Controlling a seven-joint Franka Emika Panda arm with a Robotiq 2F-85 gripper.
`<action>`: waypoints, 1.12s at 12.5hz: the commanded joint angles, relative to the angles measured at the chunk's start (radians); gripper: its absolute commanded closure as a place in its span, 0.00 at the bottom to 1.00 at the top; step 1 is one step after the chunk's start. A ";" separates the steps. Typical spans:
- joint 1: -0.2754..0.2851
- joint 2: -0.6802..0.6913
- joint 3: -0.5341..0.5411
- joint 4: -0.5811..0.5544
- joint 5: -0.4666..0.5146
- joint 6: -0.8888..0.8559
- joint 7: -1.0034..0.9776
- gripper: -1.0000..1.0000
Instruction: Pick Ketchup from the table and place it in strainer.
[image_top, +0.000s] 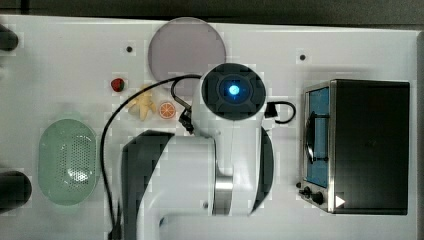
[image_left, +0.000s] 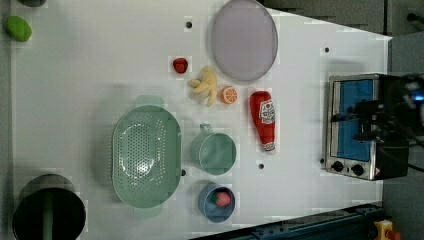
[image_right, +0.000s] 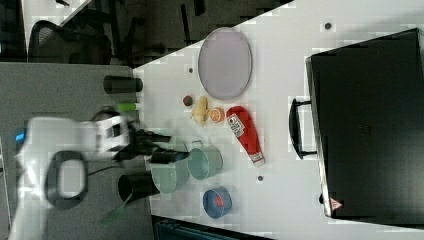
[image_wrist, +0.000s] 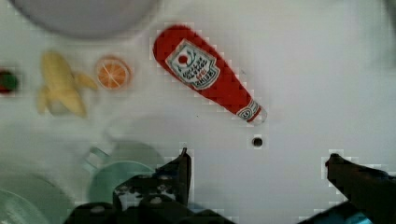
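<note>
Right — the Ketchup (image_left: 264, 121) lies flat on the white table (image_left: 100, 75), untouched, its broad red end near the orange slice (image_left: 229, 94) and just below the lilac plate (image_left: 244, 39) in the left view, narrow cap end pointing away from the plate. W/ the peeled banana (image_left: 204, 89) and strawberry (image_left: 180, 65) further along the left view's left. The mint cup (image_left: 214, 152) sits beside the bottle; the strainer (image_left: 146, 156) is beyond it, well apart from the Ketchup. In the wrist view the gripper (image_wrist: 259, 170) hangs above the table w/ fingers spread wide, holding nothing — bottle apart from both tips. Toaster oven (image_left: 356, 125) sits at the left view's right.
</note>
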 joint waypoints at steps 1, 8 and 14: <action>-0.009 0.012 0.005 -0.067 -0.001 0.153 -0.382 0.00; -0.004 0.149 0.033 -0.256 -0.013 0.531 -0.672 0.00; 0.003 0.338 0.034 -0.290 -0.061 0.787 -0.669 0.00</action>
